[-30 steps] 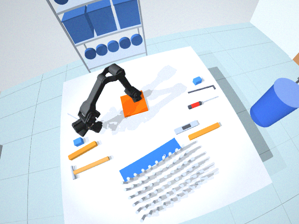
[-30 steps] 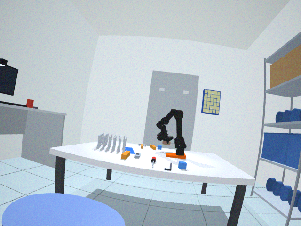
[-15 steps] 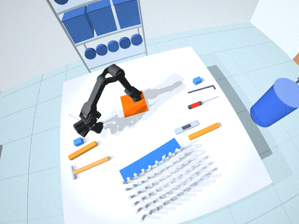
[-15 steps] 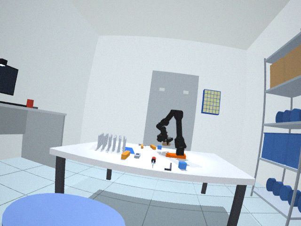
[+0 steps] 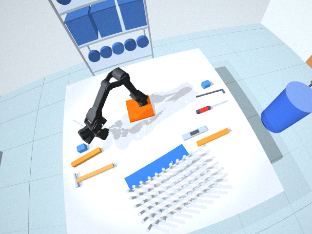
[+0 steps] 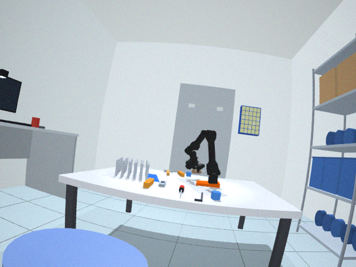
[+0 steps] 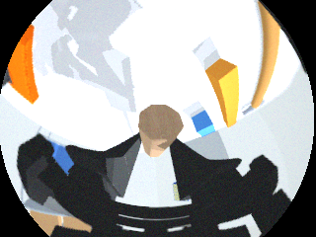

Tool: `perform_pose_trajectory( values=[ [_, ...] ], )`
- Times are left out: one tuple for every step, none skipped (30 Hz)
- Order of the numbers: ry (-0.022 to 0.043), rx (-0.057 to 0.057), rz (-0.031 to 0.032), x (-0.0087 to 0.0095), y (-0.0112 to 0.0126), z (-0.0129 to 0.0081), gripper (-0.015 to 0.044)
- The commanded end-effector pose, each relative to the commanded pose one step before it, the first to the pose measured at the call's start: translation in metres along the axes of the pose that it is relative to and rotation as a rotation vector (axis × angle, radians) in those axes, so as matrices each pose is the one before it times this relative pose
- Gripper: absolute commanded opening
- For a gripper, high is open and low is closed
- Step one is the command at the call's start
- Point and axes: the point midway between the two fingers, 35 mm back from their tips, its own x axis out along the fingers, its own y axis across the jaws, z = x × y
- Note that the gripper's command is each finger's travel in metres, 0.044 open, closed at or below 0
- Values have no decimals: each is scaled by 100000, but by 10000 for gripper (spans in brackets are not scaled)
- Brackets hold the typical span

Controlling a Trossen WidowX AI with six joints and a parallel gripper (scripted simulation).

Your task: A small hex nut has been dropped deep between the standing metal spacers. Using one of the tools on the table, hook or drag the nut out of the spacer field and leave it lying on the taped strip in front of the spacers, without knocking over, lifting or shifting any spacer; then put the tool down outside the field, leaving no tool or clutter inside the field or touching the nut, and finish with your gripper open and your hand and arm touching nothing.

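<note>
My gripper (image 5: 93, 134) (image 6: 197, 169) (image 7: 156, 136) hangs low over the left side of the white table (image 5: 176, 68), shut on a tool with a brown handle (image 7: 160, 128) (image 6: 196, 171). Its thin pale shaft (image 5: 77, 123) sticks out to the left of the hand. The standing metal spacers (image 5: 181, 186) (image 6: 132, 169) fill the front of the table. The blue taped strip (image 5: 151, 168) (image 6: 153, 176) lies along their edge nearest my base. I cannot pick out the hex nut among the spacers.
Left of the strip lie a blue cube (image 5: 82, 147), an orange bar (image 5: 86, 157) and an orange-handled hammer (image 5: 94, 172). On the right lie a hex key (image 5: 210, 93), a red-handled screwdriver (image 5: 205, 109), a grey block (image 5: 194, 132), an orange bar (image 5: 212, 136) and a blue cube (image 5: 205, 84).
</note>
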Motion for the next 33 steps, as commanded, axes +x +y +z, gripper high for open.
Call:
perform_pose_trajectory(
  values=[
    [806, 375, 316, 329, 177, 115, 0],
    [-1, -1, 1, 66, 26, 49, 0],
    [-1, -1, 1, 66, 26, 49, 0],
    [-1, -1, 1, 66, 26, 49, 0],
    [-1, -1, 1, 65, 27, 49, 0],
    [-1, -1, 1, 65, 27, 49, 0],
    [-1, -1, 1, 65, 27, 49, 0],
    [-1, -1, 1, 65, 27, 49, 0],
    [-1, -1, 1, 65, 28, 49, 0],
    [-1, -1, 1, 65, 28, 49, 0],
    [-1, -1, 1, 64, 28, 49, 0],
    [-1, -1, 1, 64, 28, 49, 0],
    [-1, -1, 1, 64, 29, 49, 0],
    [-1, -1, 1, 64, 29, 49, 0],
    [-1, -1, 1, 64, 29, 49, 0],
    [-1, -1, 1, 64, 29, 49, 0],
    [-1, -1, 1, 64, 30, 49, 0],
    [-1, -1, 1, 63, 30, 49, 0],
    [-1, -1, 1, 63, 30, 49, 0],
    [-1, -1, 1, 63, 30, 49, 0],
    [-1, -1, 1, 63, 31, 49, 0],
    [-1, -1, 2, 63, 31, 49, 0],
    [-1, -1, 2, 63, 31, 49, 0],
    [-1, -1, 2, 62, 31, 49, 0],
    [-1, -1, 2, 62, 32, 49, 0],
    [-1, -1, 2, 62, 32, 49, 0],
    [-1, -1, 2, 62, 32, 49, 0],
    [-1, -1, 2, 62, 32, 49, 0],
    [-1, -1, 2, 61, 32, 49, 0],
    [-1, -1, 2, 61, 33, 49, 0],
    [-1, -1, 2, 61, 33, 48, 0],
    [-1, -1, 2, 61, 33, 48, 0],
    [-1, -1, 2, 61, 33, 48, 0]
  ],
)
